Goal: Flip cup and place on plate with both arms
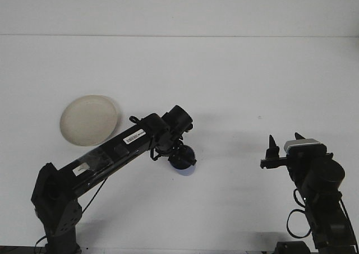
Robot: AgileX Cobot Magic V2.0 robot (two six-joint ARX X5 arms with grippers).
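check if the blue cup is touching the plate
Apart. The front view shows bare white table between the blue cup, under the left end effector, and the plate off to its left.

No legible text anywhere in the front view. Left arm (pixel 120 153) carries a small white sticker (pixel 133 135) on its forearm link with dark print, possibly a barcode or serial line; characters too small to read. A second pale patch (pixel 82 165) sits lower on the same arm, also unreadable. Right arm (pixel 314 181) shows a light grey block (pixel 303 145) near its wrist, no markings made out. Plate (pixel 88 120), cup (pixel 183 161) and bench (pixel 235 86) bear no visible print.
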